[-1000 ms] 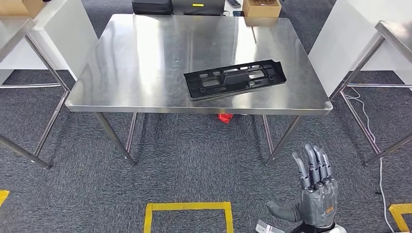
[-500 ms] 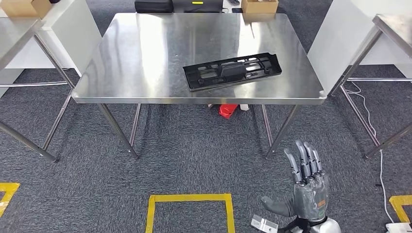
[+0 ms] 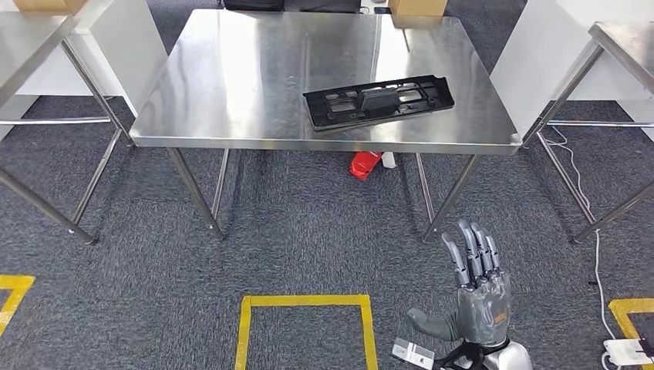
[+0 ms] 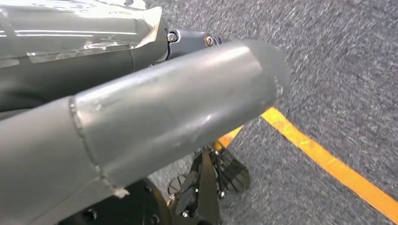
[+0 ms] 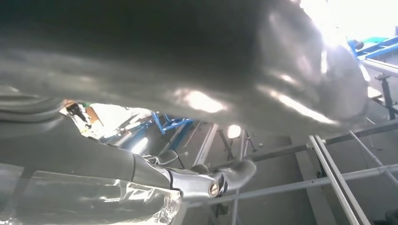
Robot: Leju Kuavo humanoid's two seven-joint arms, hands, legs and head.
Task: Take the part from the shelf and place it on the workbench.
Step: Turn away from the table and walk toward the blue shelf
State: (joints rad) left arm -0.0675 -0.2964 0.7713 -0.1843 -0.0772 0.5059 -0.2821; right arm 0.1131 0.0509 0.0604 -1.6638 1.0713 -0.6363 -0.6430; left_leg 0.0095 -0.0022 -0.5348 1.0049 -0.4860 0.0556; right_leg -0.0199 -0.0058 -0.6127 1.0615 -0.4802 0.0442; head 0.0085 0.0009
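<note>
From my head the scene is evenly and brightly lit, seemingly from overhead. The steel table [image 3: 231, 85] throws broad white glare streaks toward 12 o'clock, and soft shadows fall under it on the carpet. That view is sharp, with slight bowing at the edges. At my left wrist, my own hand [image 4: 141, 122] sits close and blurred. The right wrist view is dim and smeared, blown out at 1 o'clock; I can barely read it.
</note>
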